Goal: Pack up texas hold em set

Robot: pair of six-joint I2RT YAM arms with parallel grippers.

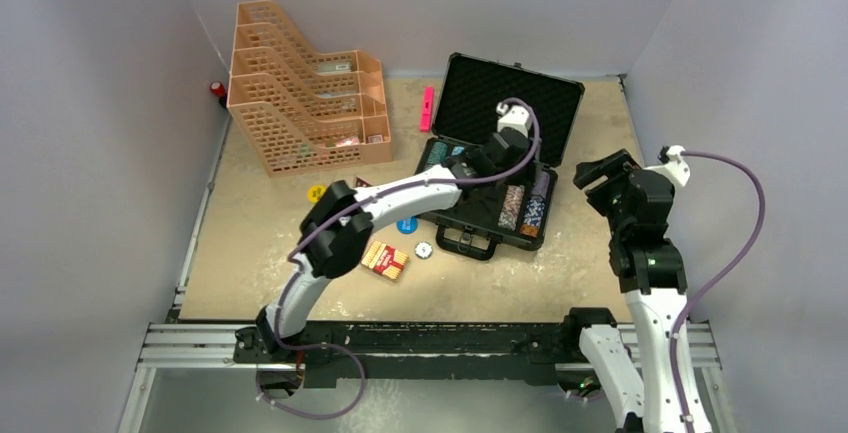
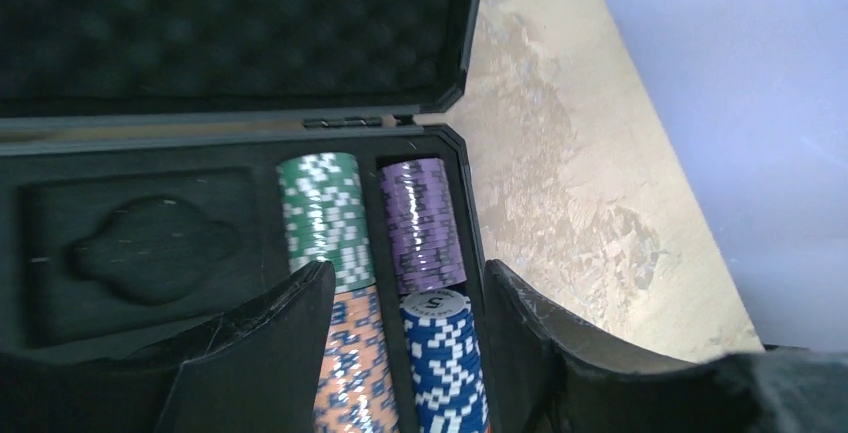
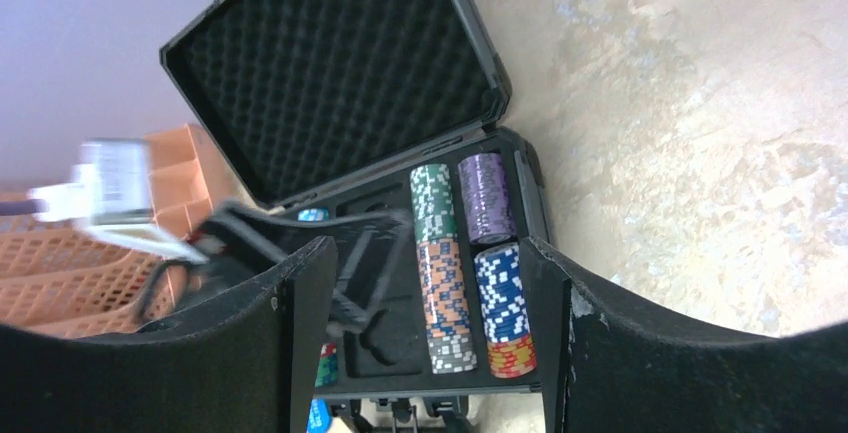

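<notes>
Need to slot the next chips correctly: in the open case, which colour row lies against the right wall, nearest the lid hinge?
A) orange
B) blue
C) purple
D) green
C: the left wrist view shows the purple row along the right wall of the case, just below the hinge. The green row is to its left and the blue row is nearer the camera.

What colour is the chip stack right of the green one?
The stack is purple; the left wrist view shows it best.
</notes>
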